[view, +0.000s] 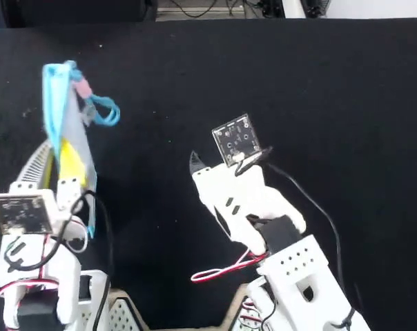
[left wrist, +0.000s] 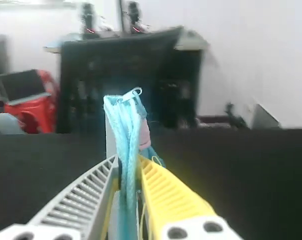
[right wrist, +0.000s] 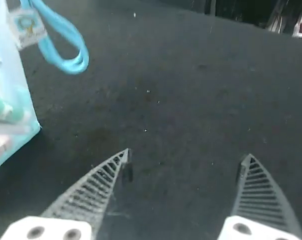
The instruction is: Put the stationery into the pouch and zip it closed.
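On the left, my left claw (left wrist: 129, 167) pinches the blue pouch (view: 76, 138) by its thin edge, with one grey finger and one yellow finger pressed on it. The pouch stands on its side like a book on a shelf. Its long side runs away from me. I cannot tell if its bottom touches the black table (view: 319, 96). A blue loop (view: 106, 110) hangs off the far end, on the side that faces my other arm. Through the clear side I see some green and white shapes, which I think are the stationery, so the filling looks done. I cannot see if the zip is shut.

Further right, my right claw (right wrist: 186, 160) is spread wide and holds nothing. It is well above the bare table, near the pouch but apart from it. The pouch and the loop lie to this claw's left and a bit further out. I think this free claw has to swing left to the top edge and pull the zip along that long side
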